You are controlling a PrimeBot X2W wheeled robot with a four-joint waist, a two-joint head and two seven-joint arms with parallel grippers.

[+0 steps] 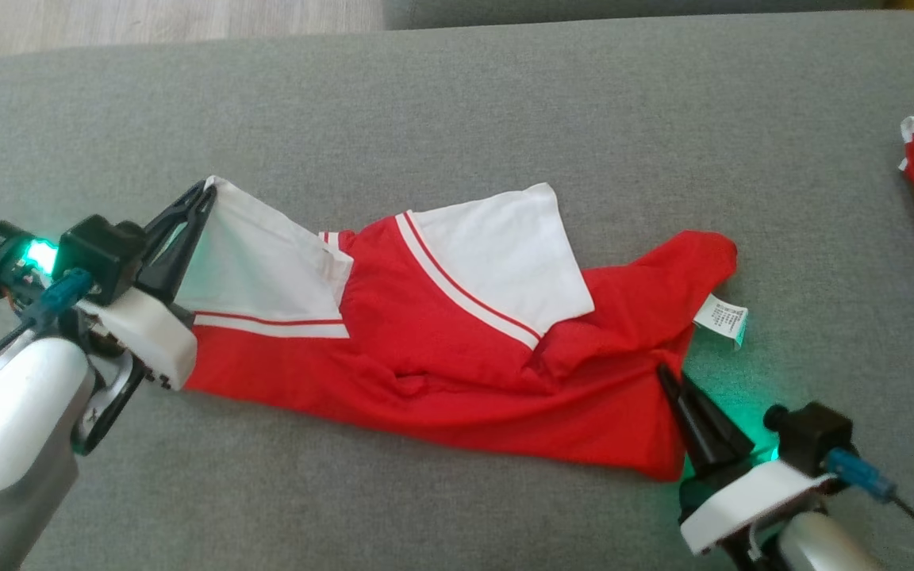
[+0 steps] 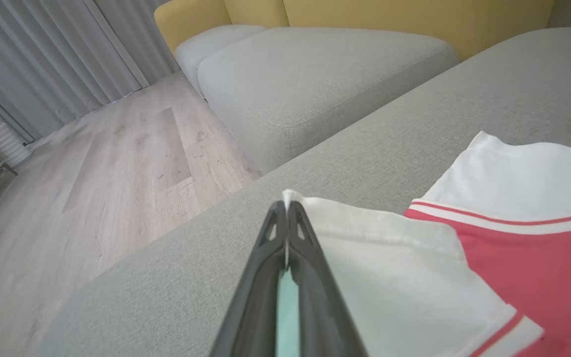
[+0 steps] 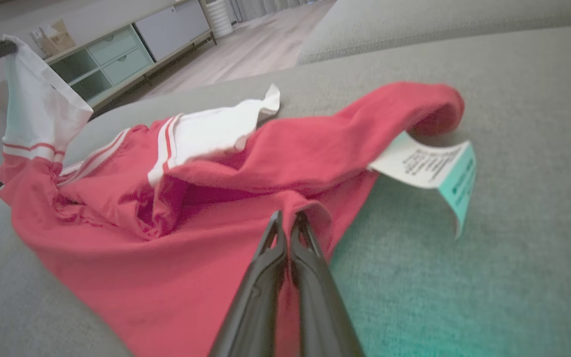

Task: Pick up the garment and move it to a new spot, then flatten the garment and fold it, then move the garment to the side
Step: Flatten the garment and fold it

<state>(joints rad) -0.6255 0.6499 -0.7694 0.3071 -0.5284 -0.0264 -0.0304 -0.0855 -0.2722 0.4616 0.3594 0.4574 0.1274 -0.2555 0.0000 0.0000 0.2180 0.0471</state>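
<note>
In the head view, the red and white garment (image 1: 457, 357) lay stretched across the grey cushion (image 1: 457, 103). The left gripper (image 1: 207, 190) was closed on a white corner at the garment's left end. The right gripper (image 1: 667, 377) was closed on the red edge at its lower right, near the white label (image 1: 721, 319). In the left wrist view, the two fingers (image 2: 310, 258) pinched the white hem between them. In the right wrist view, the fingers (image 3: 315, 277) were pressed together on a fold of red cloth, with the label just beside.
</note>
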